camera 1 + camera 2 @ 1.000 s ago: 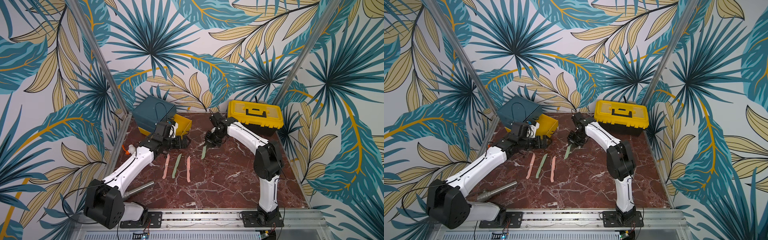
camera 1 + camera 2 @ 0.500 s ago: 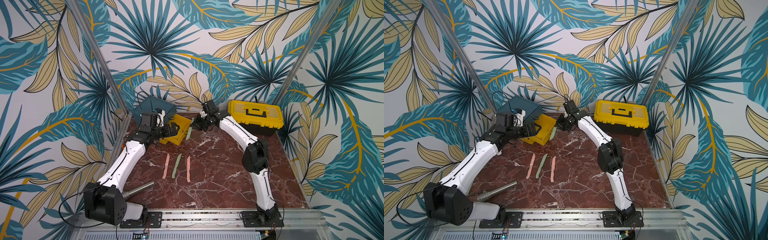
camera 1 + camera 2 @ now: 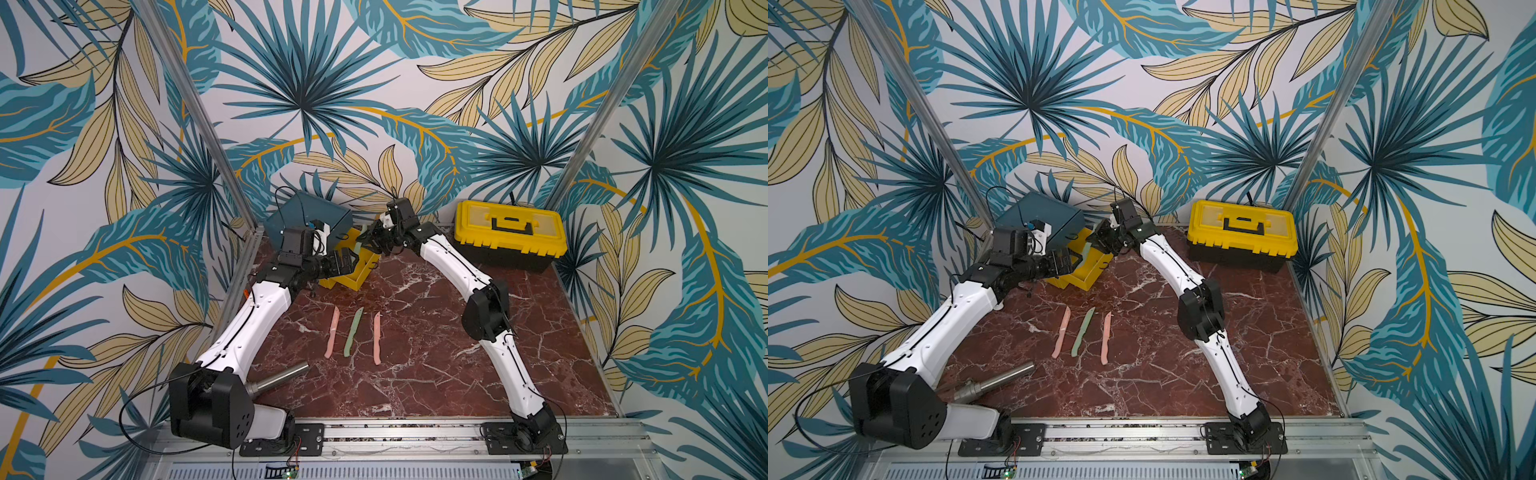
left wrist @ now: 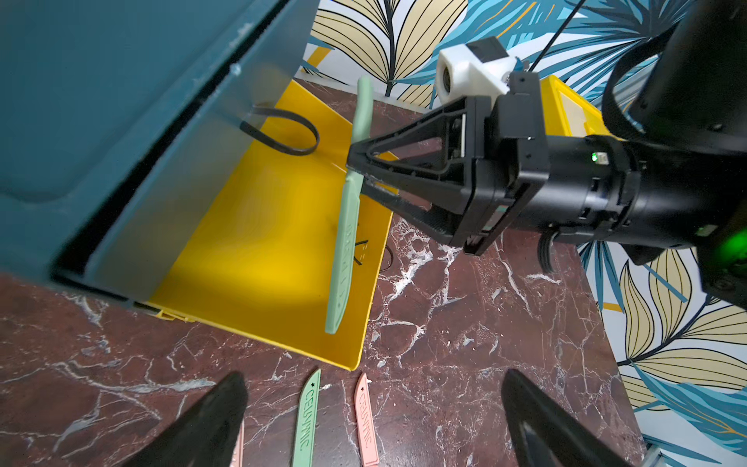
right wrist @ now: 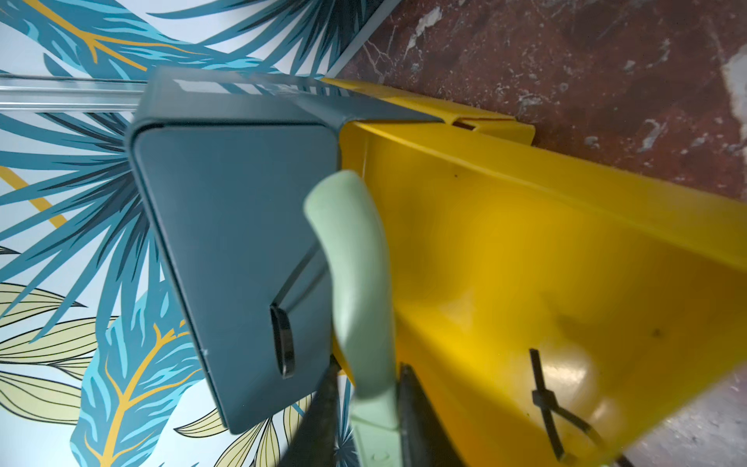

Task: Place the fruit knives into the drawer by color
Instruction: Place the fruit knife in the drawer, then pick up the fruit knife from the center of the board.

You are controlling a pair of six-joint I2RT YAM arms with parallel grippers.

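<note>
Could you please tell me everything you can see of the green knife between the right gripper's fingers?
The sage green knife is slim, slightly wavy and two-part, of matte plastic-looking material, with lettering along one face too blurred to read. It stands nearly upright, rounded end up and point down, over the pulled-out yellow drawer; whether its tip touches the drawer is unclear. The right gripper has it between its fingertips, above its middle; whether they clamp it cannot be told.
</note>
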